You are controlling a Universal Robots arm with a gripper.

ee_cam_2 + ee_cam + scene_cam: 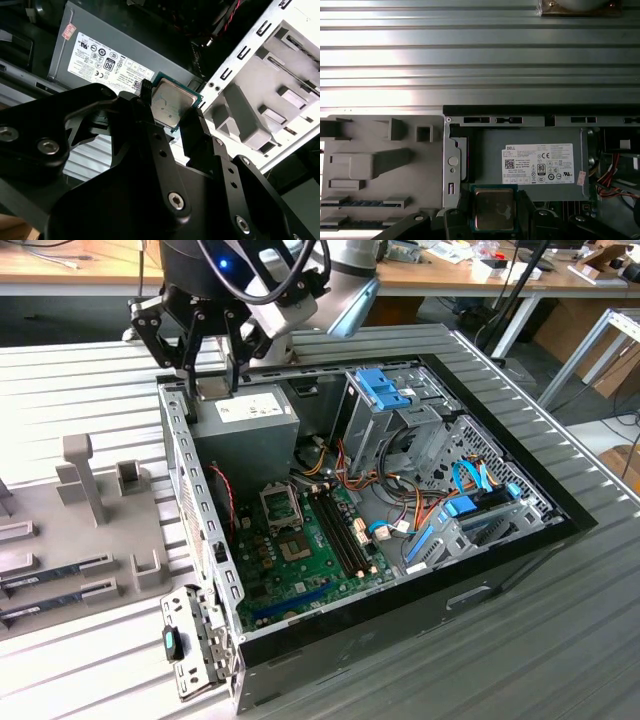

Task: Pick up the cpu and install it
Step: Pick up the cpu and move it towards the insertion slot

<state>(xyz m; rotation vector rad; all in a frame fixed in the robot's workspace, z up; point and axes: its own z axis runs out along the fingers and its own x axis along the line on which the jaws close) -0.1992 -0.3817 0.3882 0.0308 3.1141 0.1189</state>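
Observation:
The cpu (170,104), a thin square chip with a silver-grey top and a green rim, sits clamped between my gripper's (169,109) two black fingers. In the first wrist view the cpu (493,209) hangs in the gripper (493,214) over the near edge of the grey power supply (540,162). In the exterior view the gripper (210,380) hovers above the open computer case's back corner, on the exterior view's left, over the power supply (245,420). The empty metal-framed socket (279,503) lies lower on the green motherboard (300,550), apart from the gripper.
A perforated case wall (190,475) stands just beside the gripper. A grey fixture tray (90,530) with posts and memory sticks (60,575) lies outside the case. A blue-handled drive cage (390,390), coloured cables (400,510) and memory slots (345,535) crowd the case interior.

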